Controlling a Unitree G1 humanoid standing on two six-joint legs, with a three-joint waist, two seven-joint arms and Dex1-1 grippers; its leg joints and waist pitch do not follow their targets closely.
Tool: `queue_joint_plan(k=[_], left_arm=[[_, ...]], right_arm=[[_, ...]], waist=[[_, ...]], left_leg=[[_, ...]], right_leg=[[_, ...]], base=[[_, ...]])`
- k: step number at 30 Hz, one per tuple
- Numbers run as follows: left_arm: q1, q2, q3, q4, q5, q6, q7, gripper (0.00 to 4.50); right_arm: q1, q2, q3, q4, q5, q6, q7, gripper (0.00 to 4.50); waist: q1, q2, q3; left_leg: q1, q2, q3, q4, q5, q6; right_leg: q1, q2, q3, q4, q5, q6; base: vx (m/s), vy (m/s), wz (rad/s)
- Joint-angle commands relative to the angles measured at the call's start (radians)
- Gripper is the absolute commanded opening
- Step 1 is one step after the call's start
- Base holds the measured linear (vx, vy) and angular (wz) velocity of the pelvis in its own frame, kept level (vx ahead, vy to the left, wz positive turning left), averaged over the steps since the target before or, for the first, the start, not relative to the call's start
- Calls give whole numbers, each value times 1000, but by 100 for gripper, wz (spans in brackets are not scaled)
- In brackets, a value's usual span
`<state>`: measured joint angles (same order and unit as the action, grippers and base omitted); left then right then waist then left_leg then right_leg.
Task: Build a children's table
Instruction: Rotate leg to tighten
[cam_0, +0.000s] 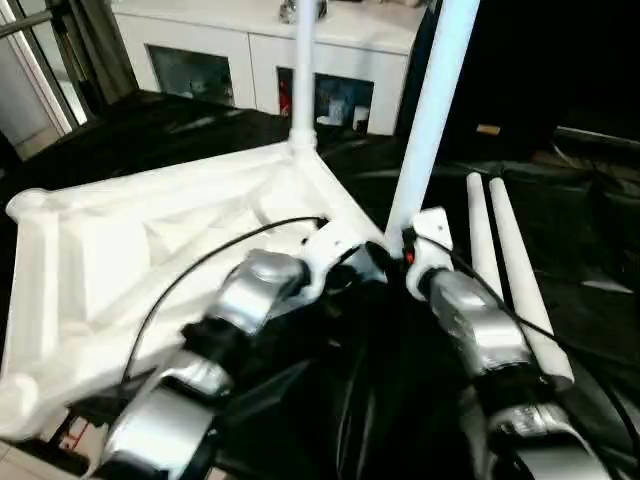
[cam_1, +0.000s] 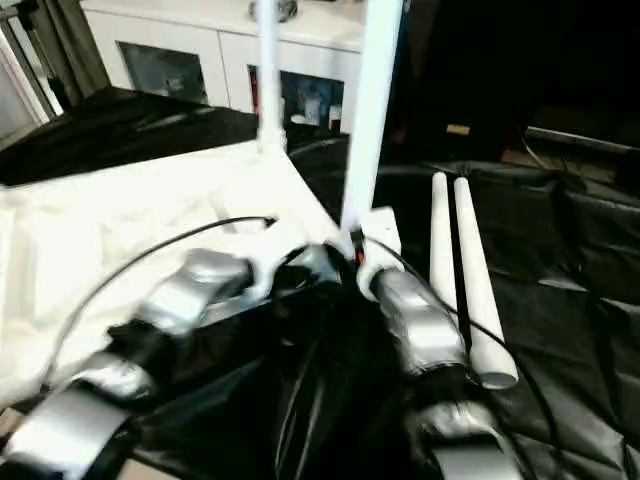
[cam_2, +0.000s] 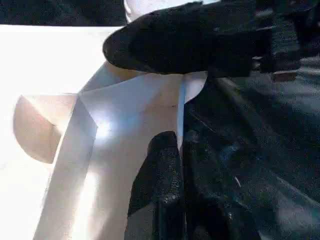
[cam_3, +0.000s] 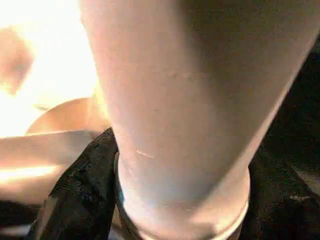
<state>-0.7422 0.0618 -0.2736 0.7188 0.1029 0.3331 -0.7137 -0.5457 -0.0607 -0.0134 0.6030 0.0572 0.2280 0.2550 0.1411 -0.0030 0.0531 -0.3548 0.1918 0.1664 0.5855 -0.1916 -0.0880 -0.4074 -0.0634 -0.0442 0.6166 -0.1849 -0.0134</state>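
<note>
The upturned tabletop (cam_0: 150, 260) fills the left of the black-draped table (cam_0: 590, 260), its left corner past the near edge. The left gripper (cam_2: 182, 150), clenched on the rim, rests at its near right corner. Two legs stand upright: the far leg (cam_0: 305, 70), and the near leg (cam_0: 432, 110) grasped by the right gripper (cam_0: 405, 250). Two loose legs (cam_0: 510, 270) lie right; open cloth beyond.

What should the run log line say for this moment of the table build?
tabletop: underside up | legs upright: two | right gripper: on near upright leg | left gripper: shut at tabletop corner | spare legs: two, lying
</note>
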Motion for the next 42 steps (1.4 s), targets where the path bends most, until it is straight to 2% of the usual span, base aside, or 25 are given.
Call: queue_joint_plan(k=[1, 2, 3, 5, 7, 10, 11, 14, 15, 16, 18, 19, 22, 24, 28, 29, 32, 33, 34, 39, 42], left_arm=[[-47, -44, 41, 15, -16, -42, 95, 0], [-47, -44, 41, 15, -16, -42, 95, 0], [-47, -43, 38, 17, -13, -53, 78, 0], [-43, -32, 36, 18, -13, -54, 67, 0], [-26, -4, 27, 9, -14, -89, 31, 0], [-9, 22, 16, -4, -16, -130, -15, 0], [4, 38, 12, -20, -21, -131, -50, 0], [32, 75, 5, -59, -35, -133, -122, 0], [58, 106, -4, -94, -49, -177, -191, 0], [77, 125, -9, -125, -64, -184, -240, 0], [99, 150, -20, -165, -81, -188, -299, 0], [111, 165, -28, -187, -89, -191, -331, 0], [137, 195, -39, -238, -103, -174, -391, 0], [157, 217, -42, -280, -115, -162, -433, 0], [177, 239, -43, -315, -125, -157, -468, 0], [180, 244, -43, -320, -126, -156, -475, 0], [190, 254, -43, -336, -128, -150, -486, 0], [192, 257, -44, -338, -127, -150, -487, 0], [194, 259, -44, -342, -126, -147, -489, 0], [200, 265, -47, -354, -124, -140, -492, 0], [200, 264, -48, -353, -123, -142, -490, 0]], right_arm=[[2, 70, 70, 47, -18, 11, 21, 282], [2, 70, 70, 47, -18, 11, 21, 316], [1, 75, 46, 35, 12, 13, 53, 337], [9, 61, 54, 19, 13, 9, 92, 353], [26, 29, 63, -9, 18, -4, 139, 373], [43, -5, 76, -32, 21, -23, 190, 373], [57, -30, 86, -54, 30, -29, 244, 373], [90, -88, 105, -117, 52, -39, 368, 373], [108, -128, 115, -150, 62, -46, 445, 373], [117, -154, 120, -168, 69, -43, 494, 373], [127, -185, 123, -189, 77, -43, 553, 373], [128, -199, 120, -197, 84, -44, 577, 373], [128, -225, 111, -216, 111, -28, 619, 373], [134, -256, 120, -237, 122, -27, 671, 373], [144, -281, 129, -259, 134, -23, 723, 373], [147, -286, 134, -264, 135, -25, 736, 348], [153, -290, 140, -267, 135, -21, 755, 336], [157, -290, 145, -270, 136, -17, 762, 311], [161, -293, 151, -277, 137, -14, 769, 311], [178, -299, 175, -296, 135, -12, 784, 276], [176, -294, 174, -293, 136, -11, 783, 271]], waist=[[-6, -11, -68], [-5, -12, -69], [-4, -12, -68], [-4, -11, -67], [-4, -14, -64], [-6, -16, -62], [-7, -20, -63], [-2, -22, -61], [-1, -20, -64], [-2, -21, -63], [-4, -17, -63], [-2, -18, -64], [-4, -15, -64], [3, -14, -66], [7, -13, -64], [6, -13, -62], [6, -15, -62], [4, -16, -62], [4, -15, -62], [4, -16, -64], [4, -15, -64]], left_leg=[[-2, 23, -3, -64, -99, 25], [-2, 24, -4, -64, -95, 29], [-4, 25, -3, -64, -95, 37], [-3, 25, -4, -65, -101, 43], [-3, 27, -4, -68, -125, 43], [-6, 27, -6, -70, -136, 44], [-7, 26, -5, -69, -137, 45], [-5, 30, -4, -68, -131, 65], [-10, 29, -6, -67, -116, 70], [-9, 31, -6, -68, -113, 71], [-5, 33, -3, -67, -115, 74], [-5, 34, -5, -67, -113, 70], [-2, 36, -2, -66, -109, 76], [0, 38, 0, -63, -100, 81], [-1, 38, -1, -65, -119, 76], [-1, 37, -1, -66, -132, 73], [-2, 35, 0, -67, -141, 64], [-3, 35, -1, -67, -144, 60], [-2, 35, -1, -67, -140, 59], [-3, 34, -1, -65, -119, 63], [-4, 34, -1, -65, -120, 65]], right_leg=[[57, -74, 42, -71, -128, -179], [59, -75, 42, -68, -113, -182], [60, -76, 42, -68, -97, -186], [60, -76, 41, -68, -100, -191], [60, -78, 41, -74, -146, -183], [62, -79, 40, -78, -188, -166], [62, -79, 40, -79, -198, -162], [60, -82, 42, -81, -215, -157], [63, -82, 41, -78, -208, -156], [62, -81, 41, -79, -205, -155], [55, -79, 41, -77, -196, -171], [58, -80, 41, -75, -188, -175], [53, -77, 41, -69, -147, -203], [52, -76, 42, -64, -104, -220], [54, -78, 40, -65, -127, -218], [53, -77, 40, -68, -148, -213], [53, -79, 41, -72, -184, -202], [54, -78, 40, -73, -199, -195], [53, -78, 40, -74, -205, -191], [52, -76, 40, -69, -171, -191], [53, -77, 40, -70, -172, -195]], base=[[0, 0, 0], [0, 0, 0], [0, 0, 0], [0, 0, 0], [0, 0, 0], [0, 0, 0], [0, 0, 0], [0, 0, 0], [0, 0, 0], [0, 0, 0], [0, 0, 0], [0, 0, 0], [0, 0, 0], [0, 0, 0], [0, 0, 0], [0, 0, 0], [0, 0, 0], [0, 0, 0], [0, 0, 0], [0, 0, 0], [0, 0, 0]])
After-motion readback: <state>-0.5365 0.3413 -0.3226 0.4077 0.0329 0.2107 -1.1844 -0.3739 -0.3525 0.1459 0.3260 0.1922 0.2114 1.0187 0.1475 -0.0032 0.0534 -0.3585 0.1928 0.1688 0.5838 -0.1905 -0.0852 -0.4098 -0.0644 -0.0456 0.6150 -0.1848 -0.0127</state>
